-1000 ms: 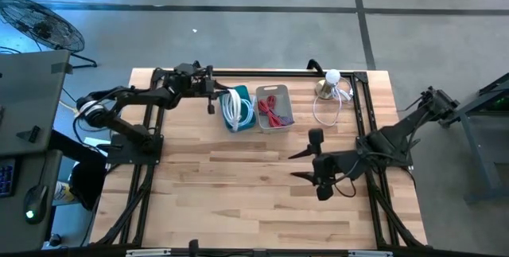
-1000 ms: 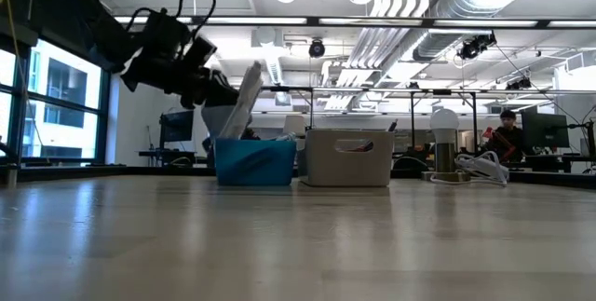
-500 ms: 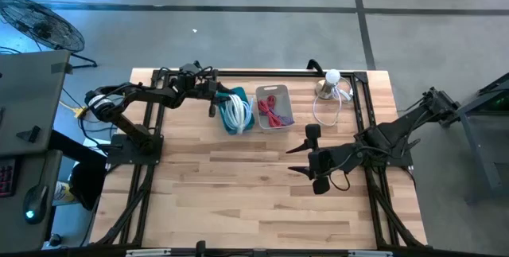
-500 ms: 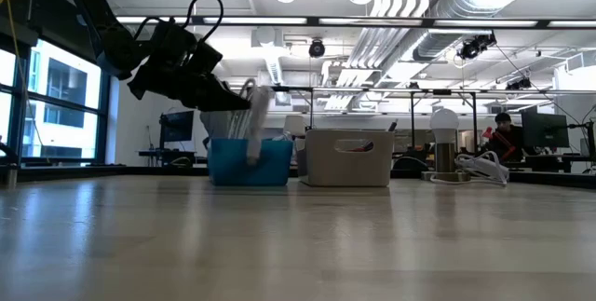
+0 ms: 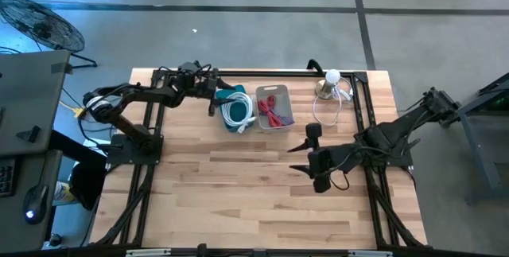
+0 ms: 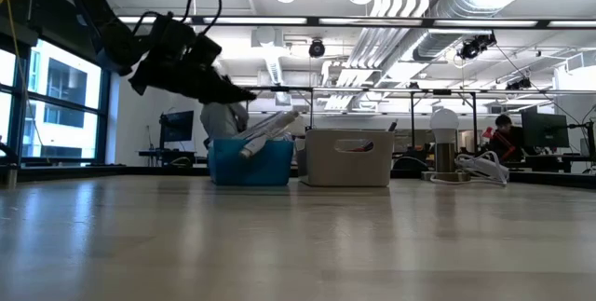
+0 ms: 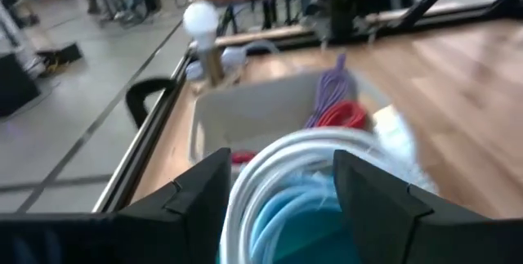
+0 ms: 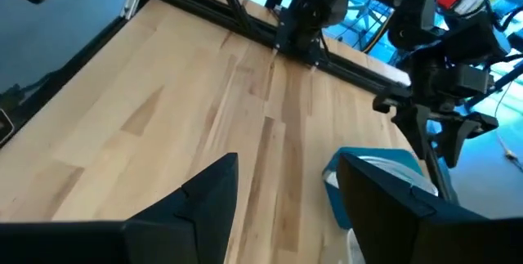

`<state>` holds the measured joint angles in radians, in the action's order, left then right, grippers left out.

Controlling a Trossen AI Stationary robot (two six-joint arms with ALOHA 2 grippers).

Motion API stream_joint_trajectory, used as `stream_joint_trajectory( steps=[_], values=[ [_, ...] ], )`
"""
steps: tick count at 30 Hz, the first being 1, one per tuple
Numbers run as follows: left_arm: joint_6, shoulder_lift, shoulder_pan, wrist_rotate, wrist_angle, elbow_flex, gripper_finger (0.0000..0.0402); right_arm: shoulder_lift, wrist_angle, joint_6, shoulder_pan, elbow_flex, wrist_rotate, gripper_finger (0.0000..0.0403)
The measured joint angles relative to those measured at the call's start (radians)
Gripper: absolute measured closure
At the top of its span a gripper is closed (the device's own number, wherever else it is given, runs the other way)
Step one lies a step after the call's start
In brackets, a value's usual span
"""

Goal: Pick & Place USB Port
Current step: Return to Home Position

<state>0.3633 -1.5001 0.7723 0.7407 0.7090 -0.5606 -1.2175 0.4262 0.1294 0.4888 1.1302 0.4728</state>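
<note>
A white coiled USB cable (image 5: 238,112) lies in the blue bin (image 5: 239,91) at the table's far middle. In the low view the cable (image 6: 267,131) lies tilted across the bin's rim (image 6: 251,143). My left gripper (image 5: 213,99) stands open just left of the bin. In its wrist view the coil (image 7: 286,154) shows beyond the fingers, and I see no touch. My right gripper (image 5: 301,152) hovers open over the table's middle right, with nothing between its fingers.
A grey bin (image 5: 273,89) with a red and purple cable (image 5: 274,110) stands right of the blue bin. A small lamp (image 5: 330,82) with a loose white cord stands at the far right. Bare wood stretches across the table's near half.
My left gripper has opened and let go of the white coil, rolling a little at the wrist. The coil stood upright above the blue bin. It has since dropped and now lies tilted across the bin's rim.
</note>
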Motion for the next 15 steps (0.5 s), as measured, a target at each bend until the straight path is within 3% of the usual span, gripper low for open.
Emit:
stream_joint_trajectory(
  steps=[3,8,12,15],
  values=[
    [-0.013,0.046,0.000,0.057,-0.001,0.000,0.0189,0.046,0.003,0.033,-0.006,0.000,-0.011,0.0201],
    [-0.046,0.165,-0.007,0.138,-0.003,0.000,0.0188,0.228,0.038,0.080,-0.038,0.000,-0.009,0.0201],
    [-0.030,0.278,-0.053,0.144,-0.010,0.000,0.0188,0.398,0.102,0.081,-0.110,-0.004,-0.024,0.0201],
    [0.011,0.358,-0.103,0.132,-0.025,0.000,0.0188,0.530,0.043,0.106,-0.181,-0.088,-0.059,0.0201]
  ],
)
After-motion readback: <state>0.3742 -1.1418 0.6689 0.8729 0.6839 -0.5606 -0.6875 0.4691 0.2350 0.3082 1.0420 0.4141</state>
